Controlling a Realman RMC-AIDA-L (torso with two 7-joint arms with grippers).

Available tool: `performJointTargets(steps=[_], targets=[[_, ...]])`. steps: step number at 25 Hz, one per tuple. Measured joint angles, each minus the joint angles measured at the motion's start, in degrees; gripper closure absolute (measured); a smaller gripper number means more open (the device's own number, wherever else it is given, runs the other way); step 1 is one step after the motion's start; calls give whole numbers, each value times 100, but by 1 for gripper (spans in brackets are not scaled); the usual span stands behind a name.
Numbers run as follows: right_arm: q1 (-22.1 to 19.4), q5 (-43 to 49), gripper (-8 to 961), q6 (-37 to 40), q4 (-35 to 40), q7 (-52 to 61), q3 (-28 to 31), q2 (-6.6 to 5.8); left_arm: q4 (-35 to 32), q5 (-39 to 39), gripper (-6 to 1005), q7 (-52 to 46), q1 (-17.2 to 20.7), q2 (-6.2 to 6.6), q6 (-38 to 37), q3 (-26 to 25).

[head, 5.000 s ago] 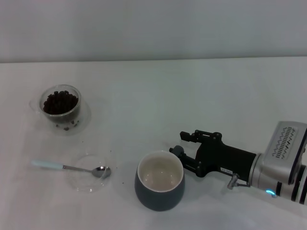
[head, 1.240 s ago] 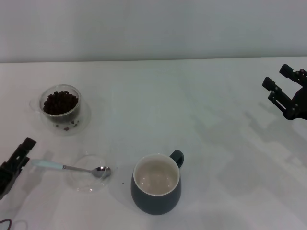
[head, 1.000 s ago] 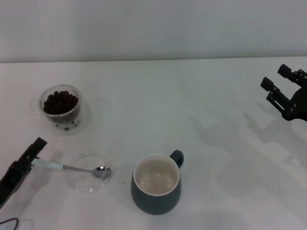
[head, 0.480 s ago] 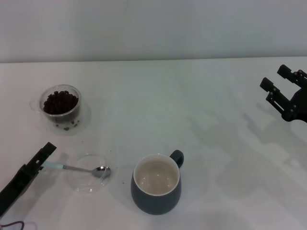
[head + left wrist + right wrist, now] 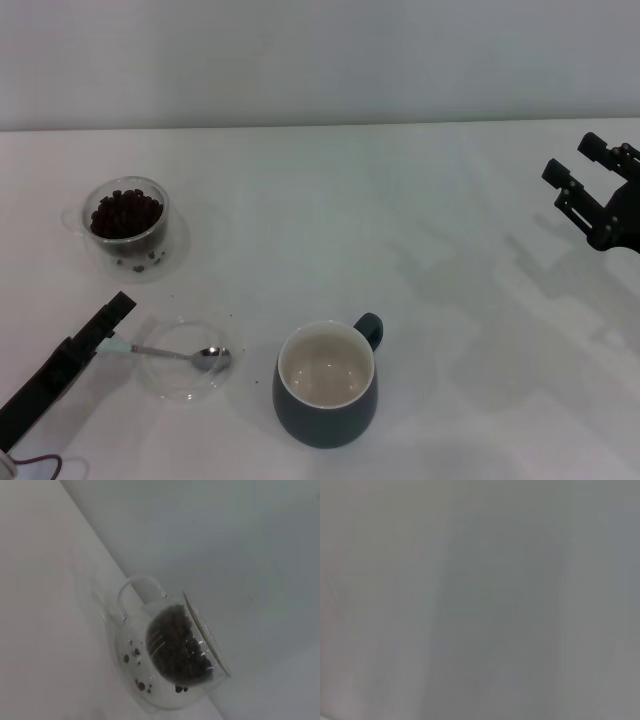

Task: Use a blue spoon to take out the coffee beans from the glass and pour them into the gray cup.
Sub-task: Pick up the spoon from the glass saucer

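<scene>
The left gripper (image 5: pixel 112 312) reaches in from the table's (image 5: pixel 400 220) near-left corner, its dark tip over the pale handle end of the spoon (image 5: pixel 165 351); whether its fingers are apart or closed on the handle cannot be told. The spoon lies across a shallow clear dish (image 5: pixel 186 358) near the front-left of the table, its silver bowl resting at the dish's right rim. Behind it, toward the left edge, the glass (image 5: pixel 125 222) stands upright in a clear saucer (image 5: pixel 172 255), filled with beans (image 5: pixel 125 213); the left wrist view shows the glass (image 5: pixel 170 647) with its side handle, the beans (image 5: pixel 177 647) heaped inside and a few strays in the saucer (image 5: pixel 131 667). The cup (image 5: pixel 326 394) stands upright near the front edge, just right of the dish, its cream inside bare, handle pointing back-right. The right gripper (image 5: pixel 583 189) hangs at the right edge, well apart from everything, fingers spread.
</scene>
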State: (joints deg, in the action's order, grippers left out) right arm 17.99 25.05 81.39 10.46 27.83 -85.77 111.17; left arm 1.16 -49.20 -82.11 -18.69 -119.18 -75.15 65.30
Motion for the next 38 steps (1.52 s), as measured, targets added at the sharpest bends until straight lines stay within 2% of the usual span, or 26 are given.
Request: performJointTargets(steps=[22,28,38], targets=[[-9,-6,412,-24,0,-23,-1,8,-20,37,124,-92,-12,16,-17,-19],[-21,-8,412,4,0,-31,-1,9,-19,42,166,-188,-24,26,56,-19],[-3,-5,413,9,0,-33,-1,-4,-19,21,349,-358,-89,26,378,-12]])
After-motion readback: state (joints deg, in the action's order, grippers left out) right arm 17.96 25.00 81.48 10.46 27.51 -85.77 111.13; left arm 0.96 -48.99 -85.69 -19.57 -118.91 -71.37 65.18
